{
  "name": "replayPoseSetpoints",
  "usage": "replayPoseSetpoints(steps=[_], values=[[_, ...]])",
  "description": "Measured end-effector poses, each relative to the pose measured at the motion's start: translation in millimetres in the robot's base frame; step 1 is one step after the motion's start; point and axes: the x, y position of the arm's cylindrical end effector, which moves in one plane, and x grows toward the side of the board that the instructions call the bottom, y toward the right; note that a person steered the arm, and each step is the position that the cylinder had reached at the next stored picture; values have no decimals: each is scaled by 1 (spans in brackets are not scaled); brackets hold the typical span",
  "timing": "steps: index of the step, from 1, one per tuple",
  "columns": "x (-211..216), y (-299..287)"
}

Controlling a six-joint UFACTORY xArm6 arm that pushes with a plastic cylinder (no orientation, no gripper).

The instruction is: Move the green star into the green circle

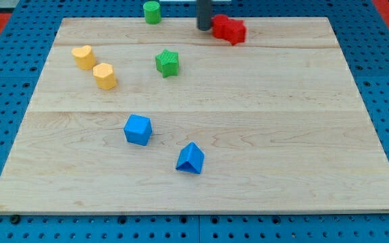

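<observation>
The green star [167, 63] lies on the wooden board in the upper middle-left. The green circle [152, 11], a short green cylinder, stands at the board's top edge, above and slightly left of the star. My tip [204, 28] is the lower end of a dark rod at the view's top, to the right of the green circle and up-right of the star. It sits just left of the red blocks and apart from the star.
Two red blocks [229, 29] sit together right of the tip. Two yellow blocks [83, 57] [105, 75] lie at the left. A blue cube [138, 129] and a blue triangular block [190, 158] lie lower middle. The board [302, 148] rests on a blue pegboard.
</observation>
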Motion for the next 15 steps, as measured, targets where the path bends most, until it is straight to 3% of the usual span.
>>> replayPoseSetpoints(steps=[1,2,3,4,5,6,7,10,12,13,15], values=[[64,0],[127,-46],[138,-98],[107,-134],[74,-134],[113,-143],[115,-119],[61,-135],[94,-101],[79,-67],[56,-111]])
